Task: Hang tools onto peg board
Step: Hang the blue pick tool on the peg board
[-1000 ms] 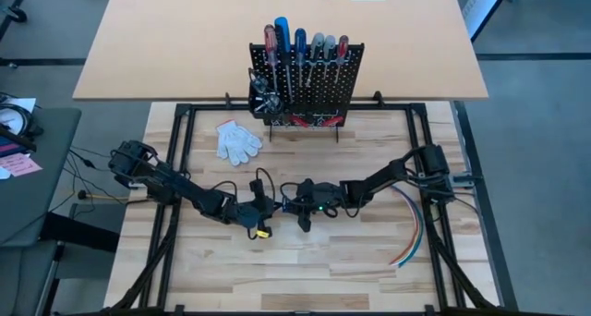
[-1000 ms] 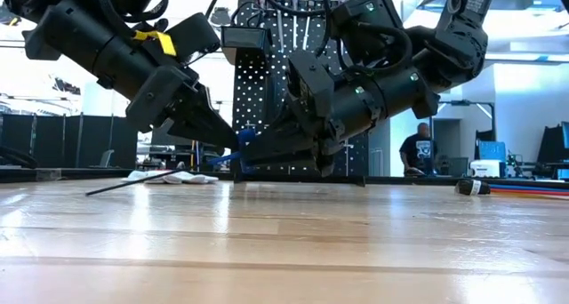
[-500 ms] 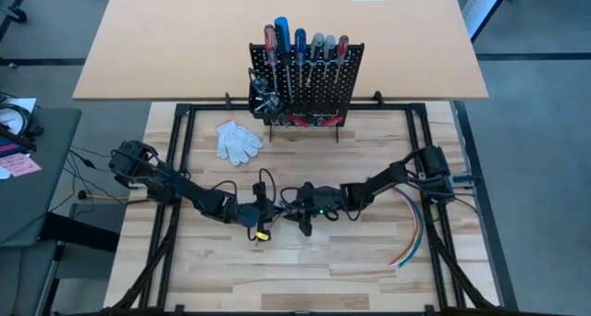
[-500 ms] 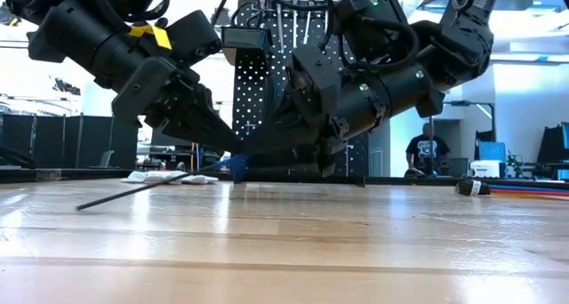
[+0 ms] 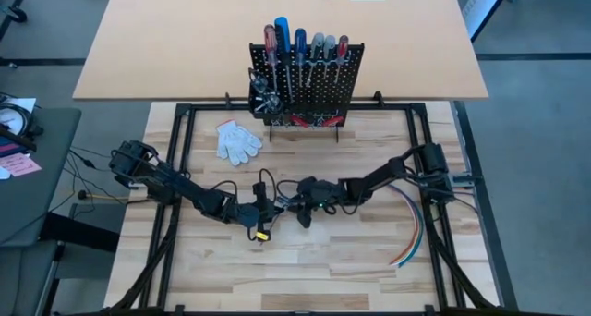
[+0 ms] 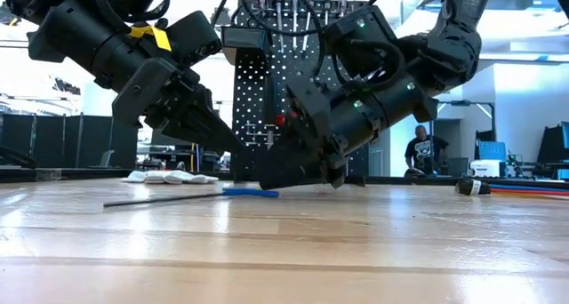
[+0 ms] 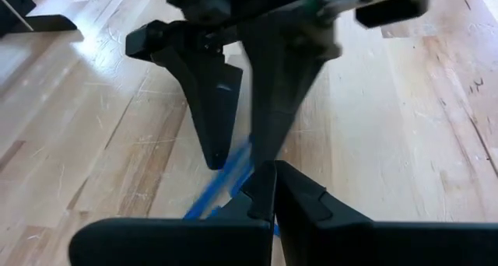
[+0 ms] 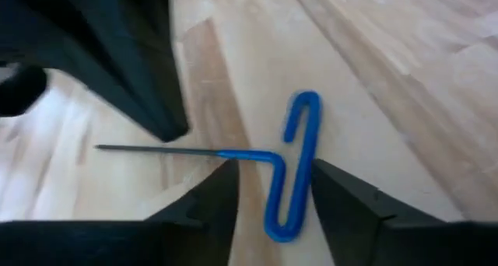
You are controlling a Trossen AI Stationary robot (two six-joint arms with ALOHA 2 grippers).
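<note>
A blue T-handle hex key, its handle a looped blue bar and its thin dark shaft running straight out from the handle's middle, is lying flat on the wooden bench near its centre. The right end effector is being held low over the handle with fingers apart, gripping nothing. The left end effector, fingers pressed together and empty, is poised at the key's 9 o'clock. The peg board, carrying screwdrivers, is standing at 12 o'clock.
</note>
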